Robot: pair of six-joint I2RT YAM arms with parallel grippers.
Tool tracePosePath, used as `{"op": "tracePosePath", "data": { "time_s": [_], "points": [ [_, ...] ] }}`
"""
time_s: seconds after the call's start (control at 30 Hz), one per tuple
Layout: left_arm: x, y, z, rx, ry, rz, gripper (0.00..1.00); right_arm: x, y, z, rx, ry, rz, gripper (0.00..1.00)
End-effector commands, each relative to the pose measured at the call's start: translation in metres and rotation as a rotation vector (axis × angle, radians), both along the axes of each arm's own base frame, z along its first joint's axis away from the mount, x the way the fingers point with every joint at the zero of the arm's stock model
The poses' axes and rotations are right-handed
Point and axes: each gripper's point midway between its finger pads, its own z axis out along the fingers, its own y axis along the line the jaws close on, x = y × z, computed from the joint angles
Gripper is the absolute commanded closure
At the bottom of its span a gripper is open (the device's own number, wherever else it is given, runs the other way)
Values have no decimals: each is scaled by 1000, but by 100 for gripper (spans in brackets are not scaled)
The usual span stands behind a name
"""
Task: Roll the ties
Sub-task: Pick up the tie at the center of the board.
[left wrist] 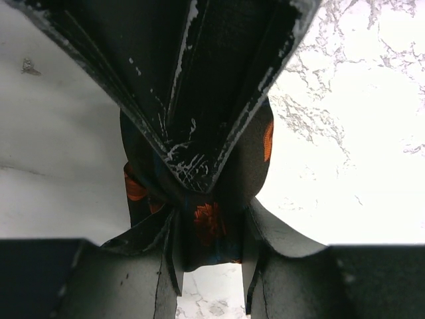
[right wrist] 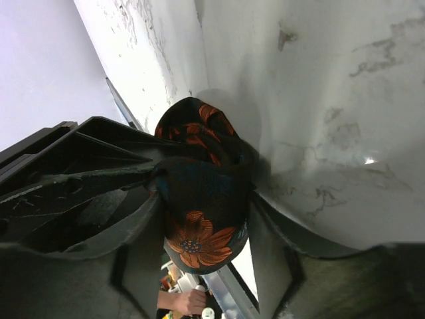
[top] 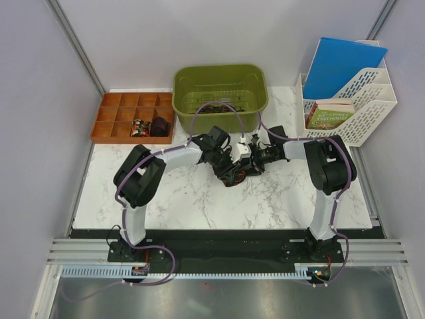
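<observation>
Right of the tie (top: pixel 234 175), book (top: pixel 330 114) title unreadable

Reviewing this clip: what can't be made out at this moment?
Top view: both wrists cover most of the tie; how far it is rolled is hidden.
Right wrist view: fabric fills the gap of the right gripper; whether it clamps is unclear.
Top view: what lies in the green bin is too small and dark.

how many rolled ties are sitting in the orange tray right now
2. A patterned coil and a darker coil just right of it sit in neighbouring compartments of the orange tray's near row. Its other compartments look empty, so none seem hidden.
</observation>
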Motion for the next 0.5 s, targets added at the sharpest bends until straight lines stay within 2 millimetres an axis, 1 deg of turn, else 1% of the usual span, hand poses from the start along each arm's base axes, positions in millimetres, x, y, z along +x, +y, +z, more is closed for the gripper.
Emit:
{"op": "tracePosePath", "data": {
  "time_s": [0.0,0.07,0.1,0.13,0.17,0.23,0.27,0.3,0.33,0.37,0.4,0.43,0.47],
  "points": [
    [-1,9,-23,81,28,30,92,-16,-8,-55,-177,31,13,68],
    [-1,9,-23,82,27,33,93,-16,-7,-52,-170,26,16,82],
    [-1,9,-23,81,28,32,93,-13,-6,-50,-166,17,14,99],
    [-1,9,-22,80,27,30,93,-12,-6,-49,-167,14,16,100],
    [-1,9,-21,79,25,29,90,-11,-5,-45,-160,5,15,100],
    [-2,9,-20,73,26,25,82,-9,-4,-38,-148,-3,12,100],
    [-1,9,-14,62,16,26,71,-7,-3,-31,-142,-21,8,100],
    [-1,12,-11,55,17,33,65,-7,-4,-28,-145,-29,4,100],
    [1,12,-6,39,21,49,60,-4,-3,-19,-138,-51,1,100],
    [6,10,11,-3,1,61,52,-2,-2,-14,-133,-67,-3,100],
    [7,14,19,-42,24,80,47,-1,-3,-12,-133,-73,-10,100],
    [12,12,34,-94,20,111,29,0,-2,-5,-129,-82,-20,100],
    [20,17,56,-144,-2,144,16,0,-1,-3,-124,-89,-22,100]
  ]
}}
